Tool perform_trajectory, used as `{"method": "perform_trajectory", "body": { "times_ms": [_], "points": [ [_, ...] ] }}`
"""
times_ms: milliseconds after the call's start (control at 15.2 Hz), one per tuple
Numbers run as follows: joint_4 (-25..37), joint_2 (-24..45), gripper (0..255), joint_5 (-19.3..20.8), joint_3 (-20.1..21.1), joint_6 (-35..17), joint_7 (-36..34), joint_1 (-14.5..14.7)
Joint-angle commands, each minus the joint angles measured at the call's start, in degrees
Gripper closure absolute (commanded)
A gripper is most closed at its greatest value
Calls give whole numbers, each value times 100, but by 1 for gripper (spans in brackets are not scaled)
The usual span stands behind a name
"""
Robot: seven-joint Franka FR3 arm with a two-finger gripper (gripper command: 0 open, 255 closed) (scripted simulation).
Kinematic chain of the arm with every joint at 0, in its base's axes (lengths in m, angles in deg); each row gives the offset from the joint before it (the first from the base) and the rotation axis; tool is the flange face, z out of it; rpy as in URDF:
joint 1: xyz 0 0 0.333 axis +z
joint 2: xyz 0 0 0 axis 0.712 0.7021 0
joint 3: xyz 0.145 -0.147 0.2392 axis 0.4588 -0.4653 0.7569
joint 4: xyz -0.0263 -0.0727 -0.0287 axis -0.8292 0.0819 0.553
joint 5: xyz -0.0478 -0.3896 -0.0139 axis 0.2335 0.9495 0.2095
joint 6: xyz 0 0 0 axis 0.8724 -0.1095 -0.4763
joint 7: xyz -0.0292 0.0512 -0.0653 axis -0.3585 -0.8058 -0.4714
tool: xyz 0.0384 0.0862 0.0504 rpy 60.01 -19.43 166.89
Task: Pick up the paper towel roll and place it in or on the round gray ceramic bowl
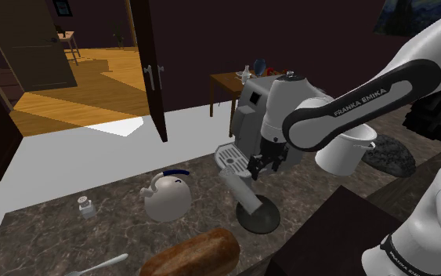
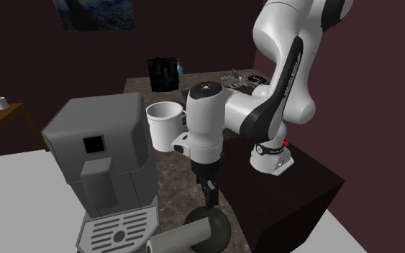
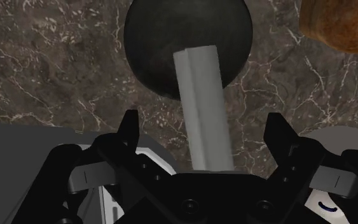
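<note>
Tool [image 3: 203, 121] is spread astride the grey paper towel roll [image 3: 201, 108], laid untouched on the bench [image 3: 44, 63], far end over the dark bowl [image 3: 152, 38]. Coffee machine [image 1: 250, 106] is set alongside; roll's near end is hidden.

Marble counter [image 1: 46, 235], coffee machine [image 1: 250, 118], kettle [image 1: 168, 197], bread loaf [image 1: 193, 255], dark bowl [image 1: 261, 218], white pot [image 1: 347, 150]

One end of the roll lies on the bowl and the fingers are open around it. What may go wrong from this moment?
1. Only one end of the roll rests on the dark bowl, so it may slip off onto the counter.
2. The open fingers stand on both sides of the roll without touching it. A crooked move might knock it.
3. The coffee machine is close by, so a wide swing may hit it.
</note>
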Motion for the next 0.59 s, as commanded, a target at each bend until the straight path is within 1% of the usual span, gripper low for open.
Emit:
{"method": "perform_trajectory", "body": {
  "times_ms": [0,66,528],
  "points": [
    [147,-223,0,-15,-21,379,25,-3],
    [212,-333,0,-21,-29,554,32,-1],
    [212,-333,0,-21,-30,554,31,-1]
  ]
}}
